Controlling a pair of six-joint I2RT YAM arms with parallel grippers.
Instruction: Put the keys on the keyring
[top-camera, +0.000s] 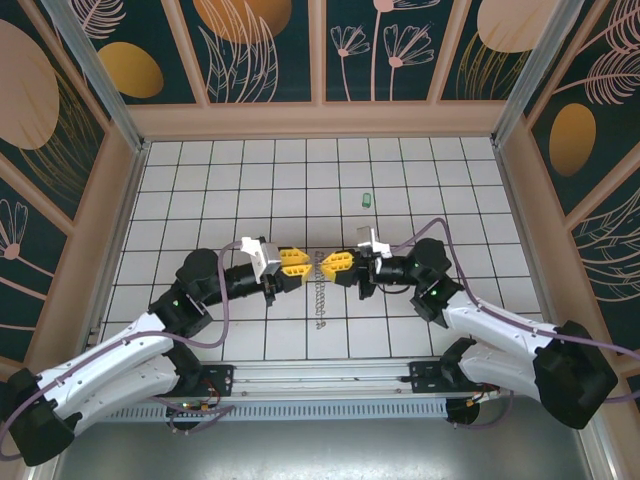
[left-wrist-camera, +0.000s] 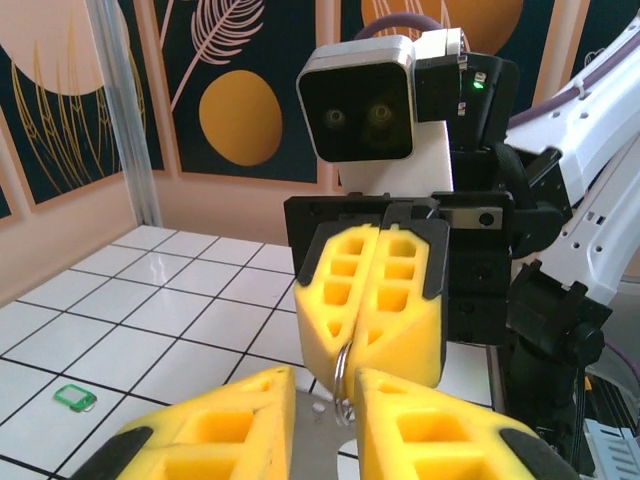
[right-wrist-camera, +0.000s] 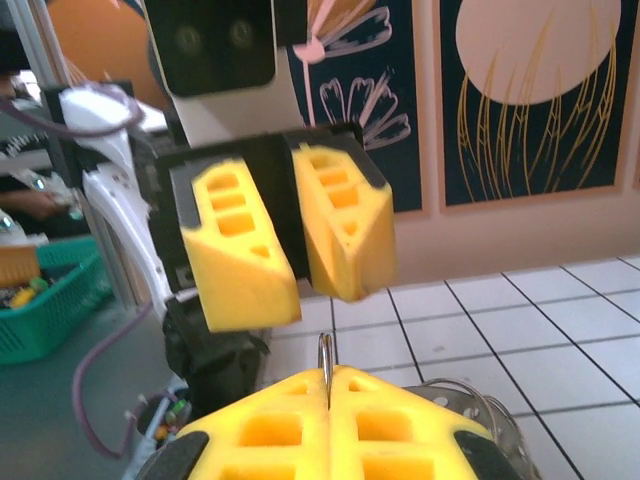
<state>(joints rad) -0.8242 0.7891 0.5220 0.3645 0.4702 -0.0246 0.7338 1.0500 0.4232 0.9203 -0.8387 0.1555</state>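
Above the tiled table (top-camera: 230, 180), your grippers meet tip to tip: the right gripper (top-camera: 328, 265) is clamped on the keyring (top-camera: 320, 300), whose chain trails toward the bases, while the green key (top-camera: 367, 199) lies well apart, farther up the tiles. From the left wrist, the left gripper (left-wrist-camera: 325, 400) stands narrowly parted, gripping nothing, with the ring's edge (left-wrist-camera: 342, 372) just ahead and the key (left-wrist-camera: 75, 398) off left. From the right wrist, the pinched ring (right-wrist-camera: 326, 358) rises edge-on. You seem to be readying the ring; the left gripper likely closes on it next.
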